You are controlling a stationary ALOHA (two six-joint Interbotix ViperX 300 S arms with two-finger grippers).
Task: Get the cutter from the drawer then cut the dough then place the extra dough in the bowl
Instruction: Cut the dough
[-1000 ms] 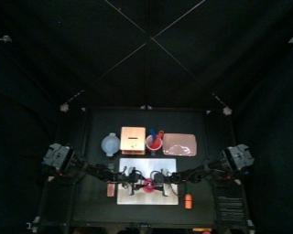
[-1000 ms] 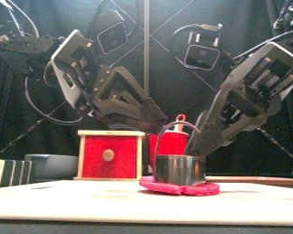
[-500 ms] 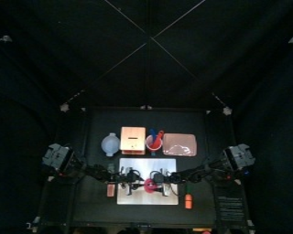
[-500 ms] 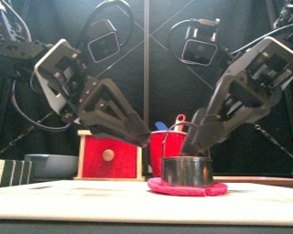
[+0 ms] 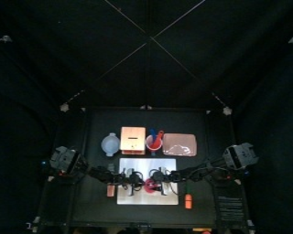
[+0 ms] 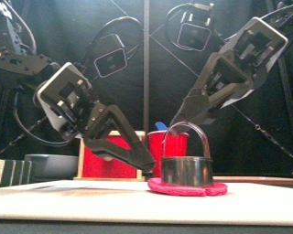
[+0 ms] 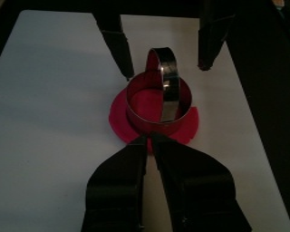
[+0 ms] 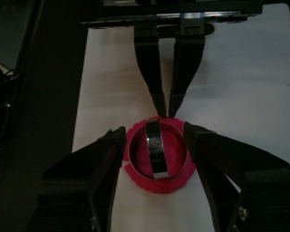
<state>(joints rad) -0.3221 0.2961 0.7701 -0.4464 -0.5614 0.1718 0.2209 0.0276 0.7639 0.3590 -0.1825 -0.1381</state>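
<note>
The left claw is all but closed, with only a thin slit between its two jaws. Its tips rest low against the near edge of the dough. Whether they nip that edge or only touch it cannot be told. In the front view it slants down from the left, and its tip lies just beside the base of the cutter.

The right claw is spread wide and grips nothing. Its jaws stand on either side of the cutter and dough. The front view shows it slanting down from the upper right, with its tips up beside the wire handle, above the metal ring. The two claws face each other across the cutter.

The cutter stands upright in the middle of the dough, its handle arching over it. The dough is a flat pink disc that shows as a rim all round the cutter. It lies on the white board near the table's front edge.

Behind the board stands a row of things: the bowl on the left, then the wooden box with its red drawer front, the red cup, and the pink tray on the right.
</note>
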